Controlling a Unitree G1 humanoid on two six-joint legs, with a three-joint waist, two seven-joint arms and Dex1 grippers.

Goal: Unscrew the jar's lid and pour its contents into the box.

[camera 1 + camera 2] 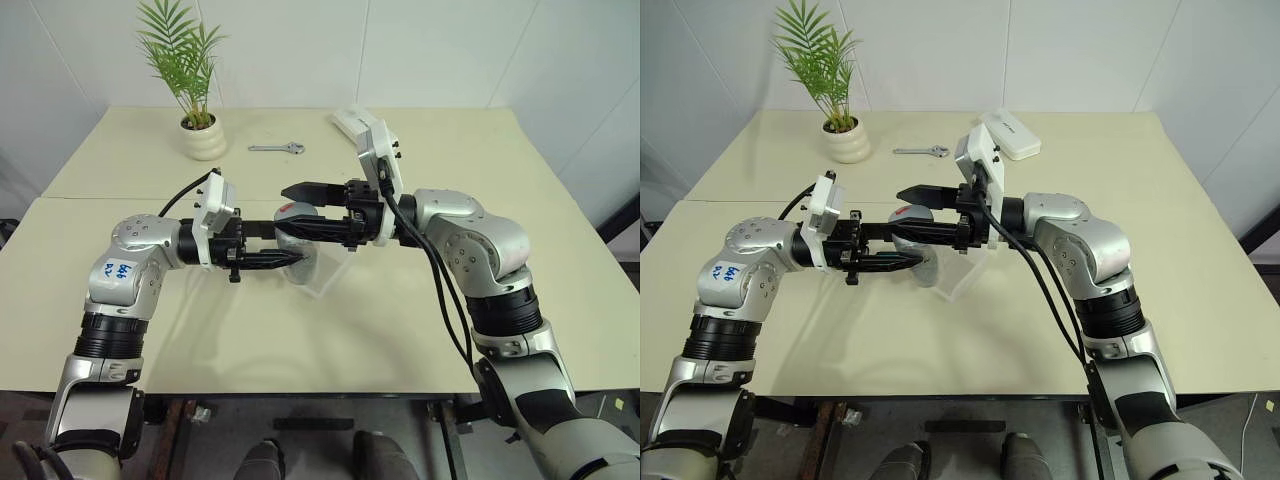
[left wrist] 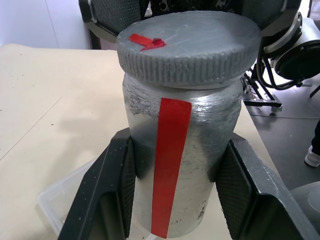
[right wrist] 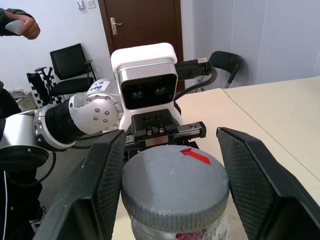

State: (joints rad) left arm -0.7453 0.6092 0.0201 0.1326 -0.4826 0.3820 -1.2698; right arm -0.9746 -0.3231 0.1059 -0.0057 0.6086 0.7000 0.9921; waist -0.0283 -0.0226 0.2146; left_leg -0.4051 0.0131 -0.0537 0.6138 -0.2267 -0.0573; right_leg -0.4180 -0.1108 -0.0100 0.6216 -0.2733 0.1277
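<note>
The silvery jar (image 2: 180,165), with a red strip down its side, is held level above the table. My left gripper (image 1: 290,243) is shut on its body, one black pad (image 2: 117,185) on each side. The grey ribbed lid (image 3: 175,185), marked with a red arrow, sits on the jar. My right gripper (image 1: 290,208) comes from the opposite side and is shut on the lid, its fingers (image 3: 100,185) against the rim. The clear plastic box (image 1: 322,277) lies on the table right under the jar. The contents are hidden inside the jar.
A white plant pot (image 1: 203,137) stands at the table's far left, with a wrench (image 1: 278,148) beside it. A long white case (image 1: 1008,135) lies at the back. In the right wrist view a person's hand (image 3: 22,25) shows beyond the table, near a chair (image 3: 70,67).
</note>
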